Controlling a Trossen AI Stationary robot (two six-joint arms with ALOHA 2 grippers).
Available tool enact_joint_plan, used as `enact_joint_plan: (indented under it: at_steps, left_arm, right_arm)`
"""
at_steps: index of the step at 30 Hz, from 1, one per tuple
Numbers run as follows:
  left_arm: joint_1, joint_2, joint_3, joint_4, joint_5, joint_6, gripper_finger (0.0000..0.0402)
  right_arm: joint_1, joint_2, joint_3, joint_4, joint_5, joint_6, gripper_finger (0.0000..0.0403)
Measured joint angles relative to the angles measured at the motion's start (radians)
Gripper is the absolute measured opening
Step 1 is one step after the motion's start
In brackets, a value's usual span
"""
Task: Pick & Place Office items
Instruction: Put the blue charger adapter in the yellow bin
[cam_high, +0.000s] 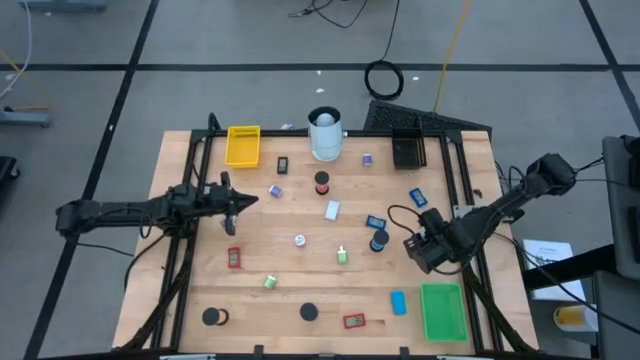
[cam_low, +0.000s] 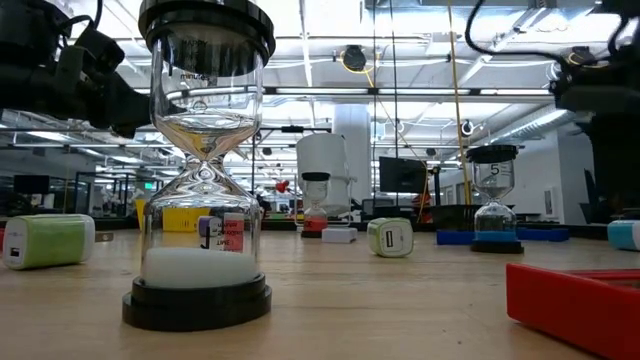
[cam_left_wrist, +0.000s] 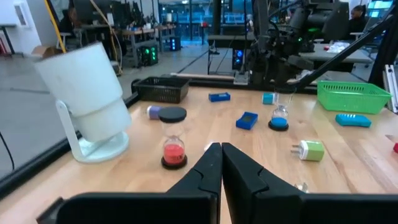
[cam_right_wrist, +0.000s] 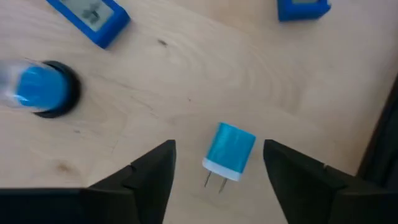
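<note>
Small office items lie scattered over the wooden table (cam_high: 300, 270). Among them are sand timers, plug chargers, and blue and red blocks. My right gripper (cam_right_wrist: 217, 150) points steeply down at the table's right side and is open. One finger stands on either side of a light blue plug charger (cam_right_wrist: 229, 151), which lies flat on the wood with its prongs toward the camera; neither finger touches it. In the high view the gripper (cam_high: 424, 248) hides that charger. My left gripper (cam_left_wrist: 221, 150) is shut and level over the table's left side (cam_high: 240, 200), touching nothing.
A blue sand timer (cam_right_wrist: 42, 88) and blue blocks (cam_right_wrist: 88, 17) lie close to the right gripper. A white cylinder (cam_high: 324, 133), a yellow tray (cam_high: 243, 146) and a black tray (cam_high: 408, 150) stand along the far edge. A green tray (cam_high: 443, 311) is at the near right.
</note>
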Motion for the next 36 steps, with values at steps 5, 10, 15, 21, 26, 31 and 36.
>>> enact_joint_plan:
  at_steps: [5,10,15,21,26,31,36]
  left_arm:
    - [0.000,0.044,0.000,0.006,-0.001,-0.012,0.0009]
    - [0.000,0.084,0.000,0.033,-0.003,-0.044,0.0039]
    - [0.000,0.124,0.000,0.057,0.003,-0.068,0.0052]
    - [0.000,0.168,0.000,0.071,0.011,-0.063,0.0053]
    - [0.000,0.201,0.000,0.113,0.013,-0.112,0.0053]
    - [0.000,0.238,0.000,0.119,0.050,-0.142,0.0053]
    - [0.000,0.287,0.000,0.184,0.046,-0.187,0.0053]
  right_arm:
    - [0.015,0.050,-0.082,0.090,-0.020,0.047,0.0250]
    - [0.015,0.095,-0.103,0.151,-0.047,0.032,0.0239]
    - [0.015,0.104,-0.103,0.147,-0.069,0.026,0.0207]
    - [0.015,0.104,-0.103,0.149,-0.070,0.016,0.0163]
    - [0.015,0.104,-0.104,0.171,-0.073,-0.010,0.0145]
    - [0.015,0.104,-0.100,0.187,-0.071,-0.068,0.0145]
    - [-0.009,0.105,-0.039,0.122,-0.052,-0.155,0.0142]
